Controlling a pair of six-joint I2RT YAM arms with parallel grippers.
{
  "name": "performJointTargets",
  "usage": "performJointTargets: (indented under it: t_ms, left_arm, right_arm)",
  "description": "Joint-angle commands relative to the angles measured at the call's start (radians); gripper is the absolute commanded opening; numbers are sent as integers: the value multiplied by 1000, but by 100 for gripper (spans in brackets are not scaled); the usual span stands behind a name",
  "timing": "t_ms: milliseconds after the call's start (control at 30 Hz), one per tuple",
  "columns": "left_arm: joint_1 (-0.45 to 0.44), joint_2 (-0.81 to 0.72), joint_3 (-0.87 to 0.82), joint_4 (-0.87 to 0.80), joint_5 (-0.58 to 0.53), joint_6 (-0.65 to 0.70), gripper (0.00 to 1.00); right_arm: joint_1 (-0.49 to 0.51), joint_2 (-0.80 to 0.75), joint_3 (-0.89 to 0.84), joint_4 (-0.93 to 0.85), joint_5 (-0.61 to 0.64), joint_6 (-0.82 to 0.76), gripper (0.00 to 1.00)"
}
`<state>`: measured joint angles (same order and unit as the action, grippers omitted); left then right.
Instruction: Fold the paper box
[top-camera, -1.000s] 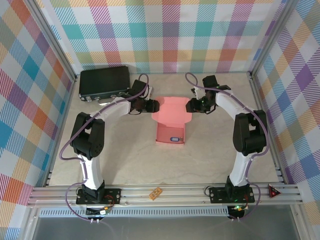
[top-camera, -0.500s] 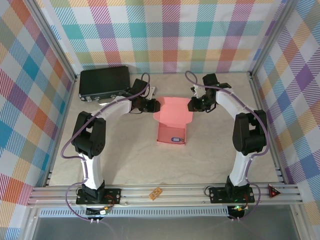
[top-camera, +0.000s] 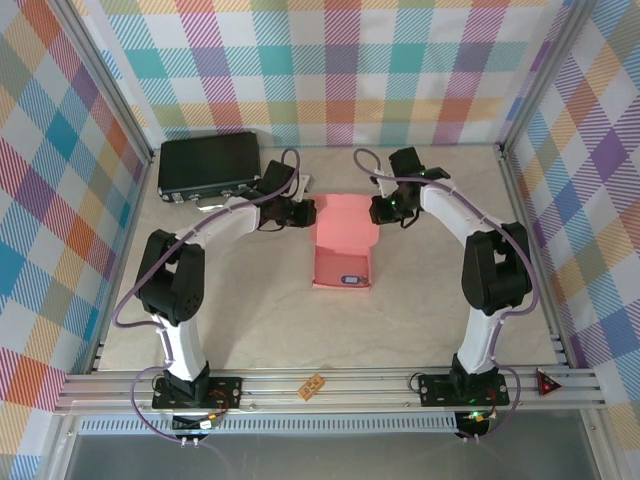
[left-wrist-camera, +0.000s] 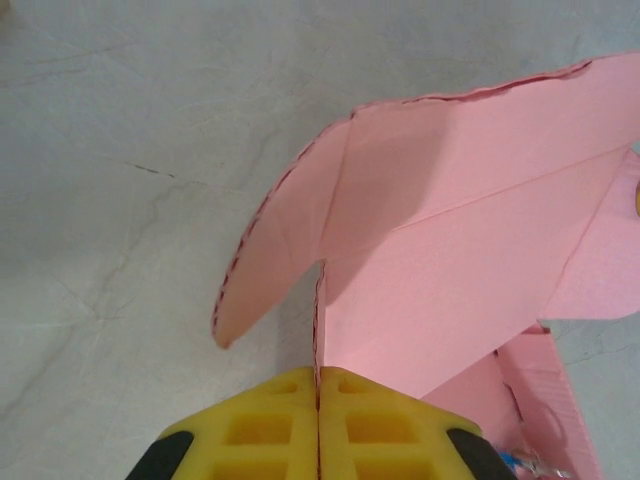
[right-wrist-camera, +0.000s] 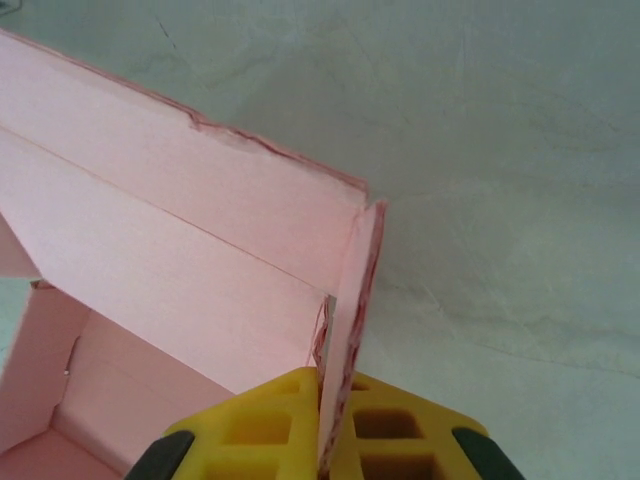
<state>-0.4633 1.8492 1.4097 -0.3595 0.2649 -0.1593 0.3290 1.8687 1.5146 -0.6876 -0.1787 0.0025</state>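
Black hard case lies at the far left corner of the table. Just right of it, the left claw is clenched on the left side flap of the paper box, its yellow pads pressed together on the thin card edge. The salmon-pink box sits mid-table between the two claws, tray open toward the near edge, lid panel tilted up at the far side. The right claw pinches the lid's right flap likewise.
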Motion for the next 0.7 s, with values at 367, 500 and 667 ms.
performJointTargets:
  t_ms: [367,500,667]
  left_arm:
    - [-43,-100,-168,315,-198,-122,5]
    - [-44,-88,-198,350,-188,-176,5]
    - [-53,-95,-225,385,-191,-241,7]
  right_arm:
    - [64,-101,-81,188,190,-14,9]
    - [78,-87,-78,182,236,-8,9]
    - [106,-93,-106,215,302,41,10]
